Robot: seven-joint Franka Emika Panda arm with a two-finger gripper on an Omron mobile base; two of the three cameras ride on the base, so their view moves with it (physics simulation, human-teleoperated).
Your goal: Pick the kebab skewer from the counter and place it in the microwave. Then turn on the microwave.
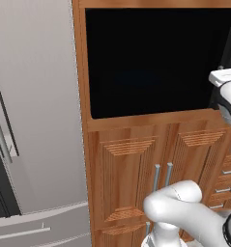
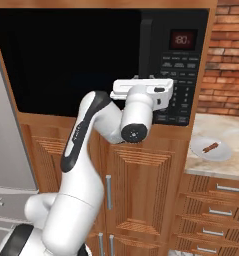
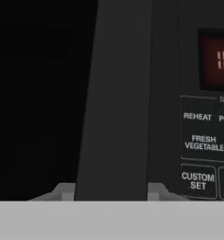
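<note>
1. The kebab skewer (image 2: 210,147), a thin stick with brown-orange chunks, lies on a pale round plate (image 2: 198,151) near the front edge of the beige stone counter (image 2: 211,167).
2. I judge I'm opening the black built-in microwave (image 2: 91,60): the door is closed.
3. My two-finger gripper (image 3: 111,190) straddles the thick black handle (image 3: 115,98), fingers clamped on it; next, pull.
4. Readable labels: REHEAT, FRESH VEGETABLE, CUSTOM SET.
</note>
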